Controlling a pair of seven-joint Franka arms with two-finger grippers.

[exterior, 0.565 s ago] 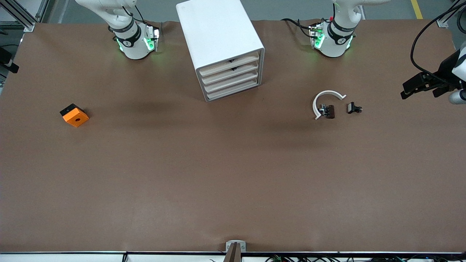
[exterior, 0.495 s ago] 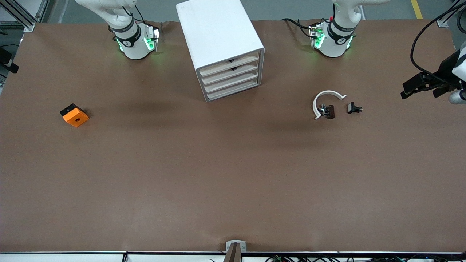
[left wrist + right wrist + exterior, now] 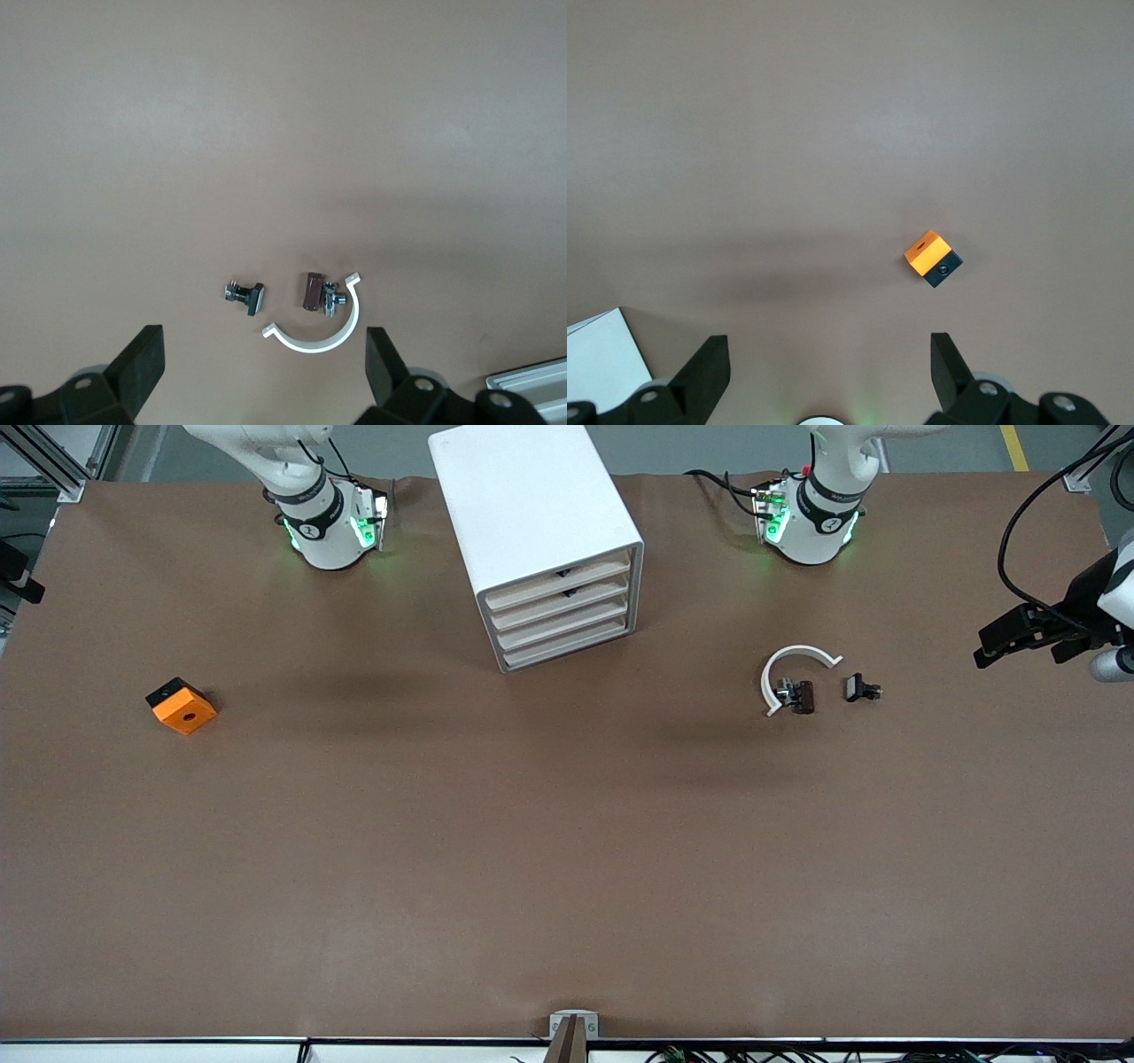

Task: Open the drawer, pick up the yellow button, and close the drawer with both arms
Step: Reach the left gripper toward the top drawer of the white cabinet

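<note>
A white cabinet (image 3: 532, 522) with several drawers (image 3: 558, 607) stands between the two arm bases, and every drawer front is flush. The button is hidden. My left gripper (image 3: 264, 336) is open and empty, high over the table above a white clip; its black hand shows at the front view's edge (image 3: 1019, 633). My right gripper (image 3: 828, 343) is open and empty, high over the table near its own base (image 3: 323, 522). A corner of the cabinet shows in the left wrist view (image 3: 532, 385) and in the right wrist view (image 3: 598, 359).
An orange square block with a hole (image 3: 182, 707) (image 3: 932, 261) lies toward the right arm's end. A white C-shaped clip (image 3: 793, 669) (image 3: 319, 335), a brown-and-metal part (image 3: 800, 695) (image 3: 316, 292) and a small black part (image 3: 861, 688) (image 3: 246, 295) lie toward the left arm's end.
The left arm's black hand has hardly moved in the front view. Nothing on the table has moved.
</note>
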